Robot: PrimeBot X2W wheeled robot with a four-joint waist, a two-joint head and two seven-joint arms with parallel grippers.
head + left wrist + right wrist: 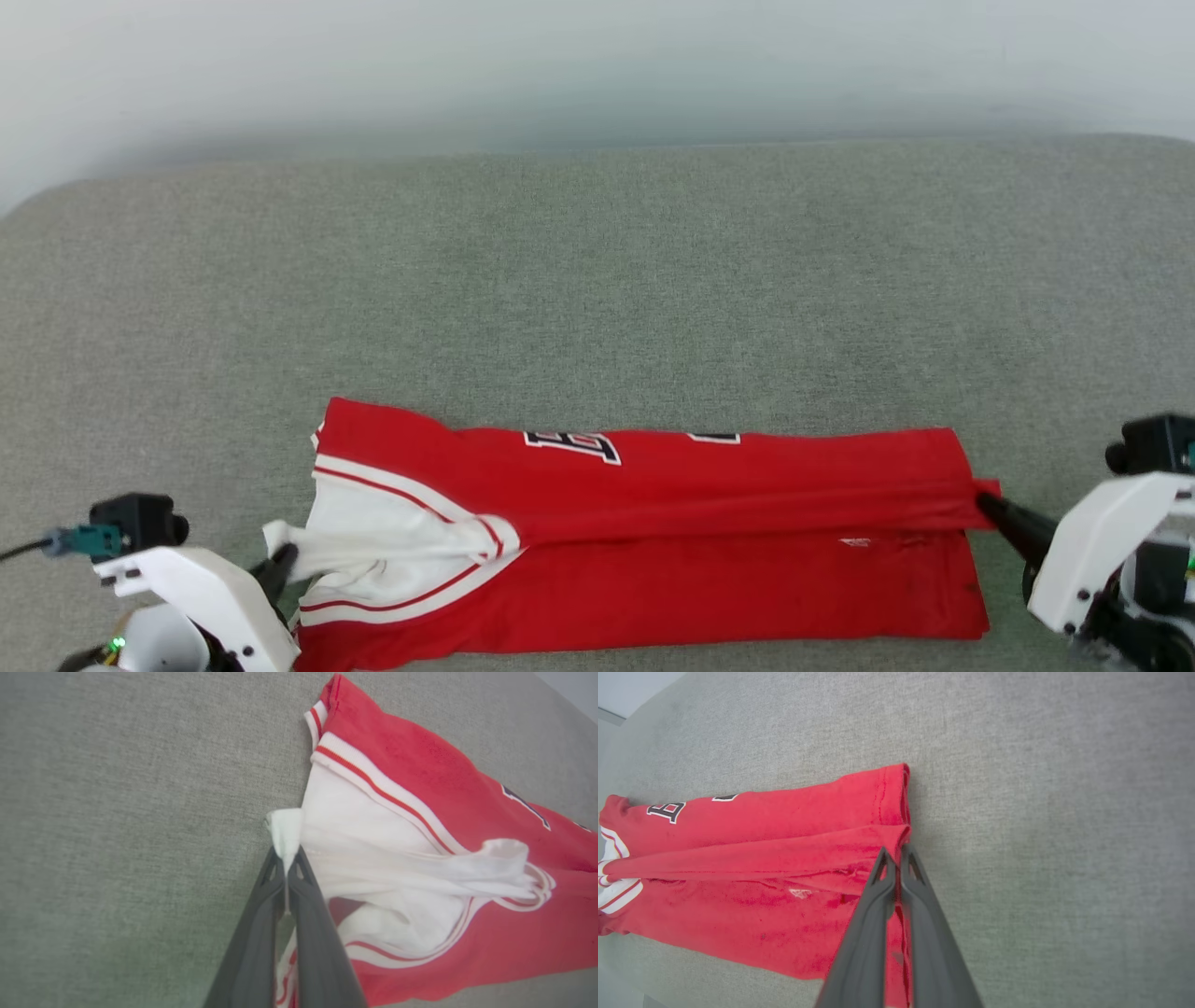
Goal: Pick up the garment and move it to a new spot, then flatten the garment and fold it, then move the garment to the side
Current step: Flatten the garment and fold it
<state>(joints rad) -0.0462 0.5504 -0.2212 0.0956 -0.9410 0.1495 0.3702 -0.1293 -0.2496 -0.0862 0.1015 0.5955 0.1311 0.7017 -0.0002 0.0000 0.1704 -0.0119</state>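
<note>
Your cloth-covered desk (597, 280) lies wide and bare beyond both tools, with far less room behind them. The garment's near edge runs close to the bottom of the head view. The garment (700, 560) is stretched in a long red band between the tools, with a raised ridge (747, 509) running from one pinch to the other. The left tool (286, 858) is closed tight on a small tuft of the white sleeve (373, 826). The right tool (896, 851) is closed on the red hem edge (903, 807), right at its tips.

I'd judge both grips thin: pull the tools wider or lift unevenly and cloth could slip out — most likely the sleeve tuft — leaving the fold crooked. The bunched sleeve just past the left tool's tips may also drag and crease underneath. Carry forward, where the room is.
</note>
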